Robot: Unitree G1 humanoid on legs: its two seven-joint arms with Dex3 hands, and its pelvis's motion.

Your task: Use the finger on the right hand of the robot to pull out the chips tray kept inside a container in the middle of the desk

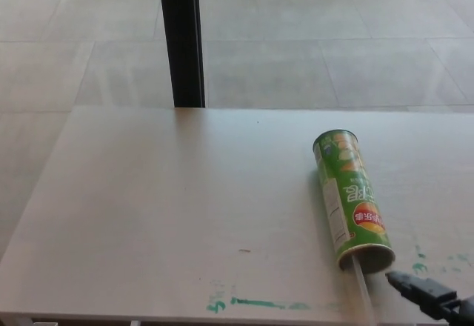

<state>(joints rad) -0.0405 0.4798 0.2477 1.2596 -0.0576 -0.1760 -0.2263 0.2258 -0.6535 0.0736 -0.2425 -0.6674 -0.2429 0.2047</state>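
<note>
At the near right corner of the desk (148, 207), the right hand (433, 298) shows only as a dark tip and part of its body at the frame's edge; whether its fingers are apart or together cannot be told. It lies just beside the open mouth of the green chips container (349, 197), not touching it. A clear tray edge (361, 285) sticks out of that mouth toward the near edge. Green marks (259, 303) streak the desk's front. The container lies on its side, right of centre. Beyond the desk stands a black post (181, 37) on the tiled floor (333, 44).
</note>
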